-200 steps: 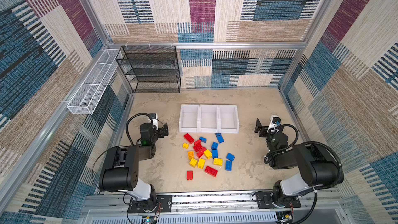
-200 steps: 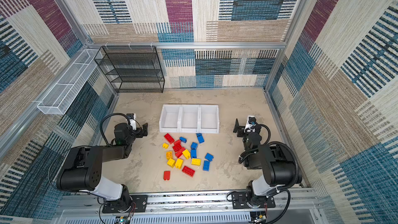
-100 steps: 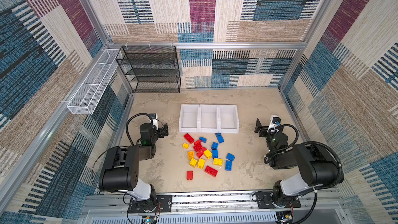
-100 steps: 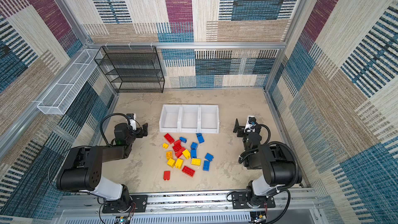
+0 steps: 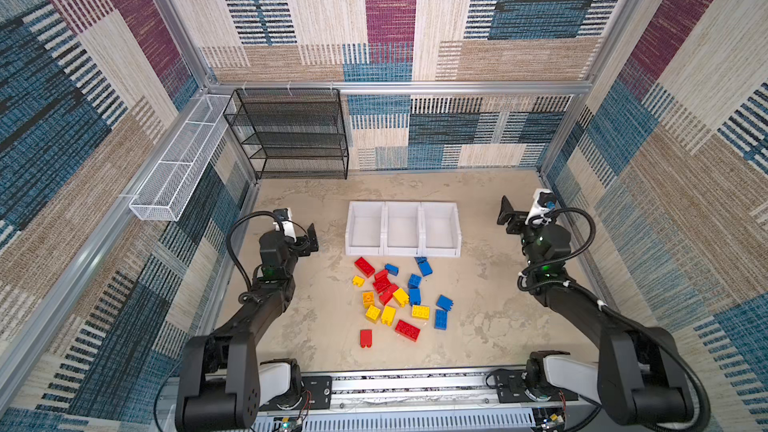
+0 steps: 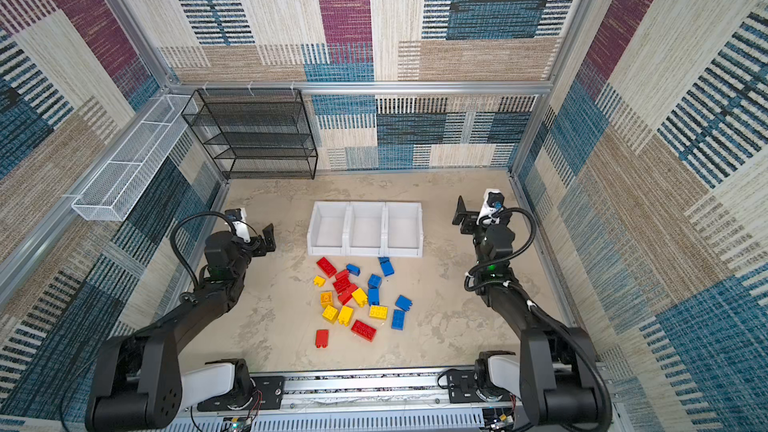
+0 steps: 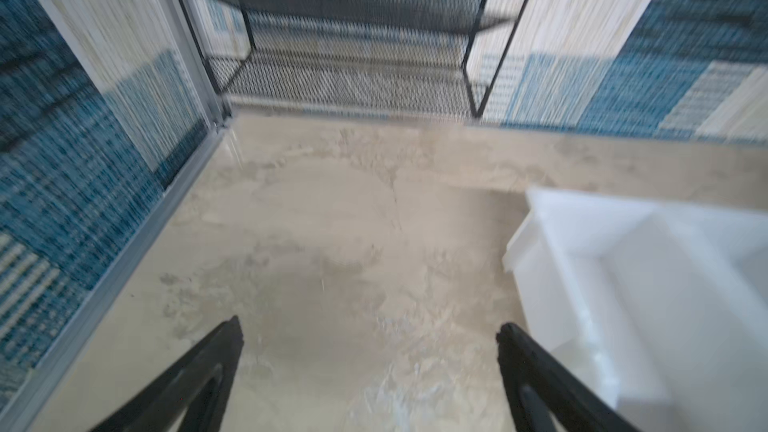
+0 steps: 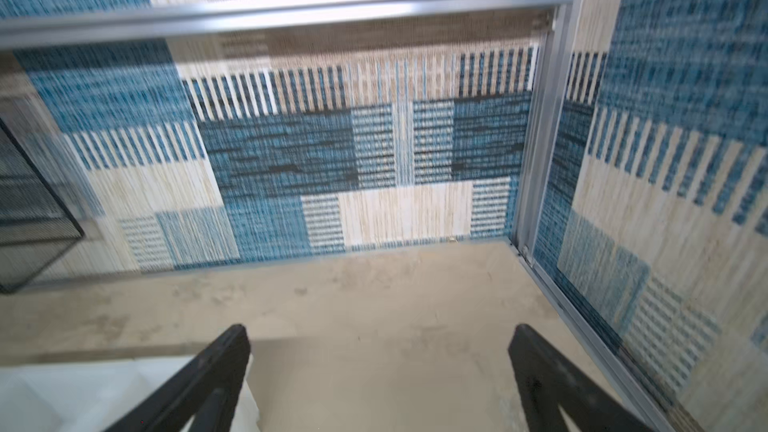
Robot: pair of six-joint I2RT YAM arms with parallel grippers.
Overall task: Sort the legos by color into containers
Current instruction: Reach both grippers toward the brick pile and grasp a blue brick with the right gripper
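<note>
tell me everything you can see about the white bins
The white bins are three identical open-top rectangular boxes joined side by side in a row, and they look like smooth white plastic. All three are empty. They stand upright on the beige table, just behind the scattered bricks. Nothing rests in or on them.

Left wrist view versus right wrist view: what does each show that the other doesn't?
Only the left wrist view: the black rack at full width, front on. Only the right wrist view: the aluminium rail along the back wall. Both: open jaws with nothing between them, bare tabletop, one end of the containers, some of the rack; no legos in either.
</note>
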